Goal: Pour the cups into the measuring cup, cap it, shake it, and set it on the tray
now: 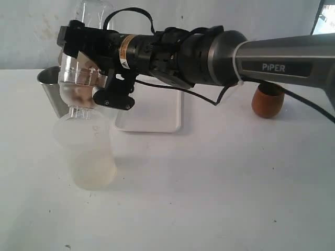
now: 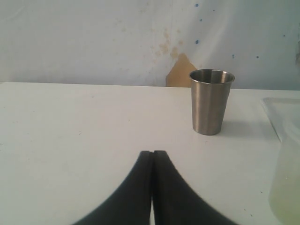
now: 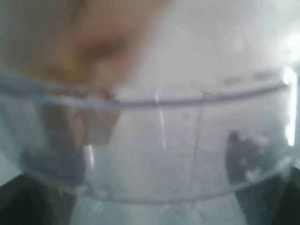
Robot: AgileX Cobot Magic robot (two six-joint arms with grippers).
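**A:** Where is the measuring cup right now?

**B:** It is clamped in my right gripper point(image 1: 86, 65), which holds it across its clear wall. The measuring cup point(image 1: 93, 13) is in the air and turned over, rounded base up and cap point(image 1: 75, 98) pointing down. It sits just above the frosted tub point(image 1: 90, 157) and in front of the steel tumbler point(image 1: 49, 86). From the right wrist, all I see between my jaws is blurred clear plastic.

**A:** And your left gripper?

**B:** My left gripper point(image 2: 152, 185) is closed on nothing, fingers together, well above the tabletop point(image 2: 70, 122).

**A:** So this is the shake?

**B:** I judge so. The wall is smooth and round, so I want a firm clamp and short swings from the wrist. With the cap facing down, any looseness would mean a spill. There are 2 things to stay clear of, the tumbler's rim and the tub.

**A:** And afterwards?

**B:** I turn it upright and carry it to the white tray point(image 1: 157, 117) nearby. A rounded base may wobble, so I let go only once it stands.
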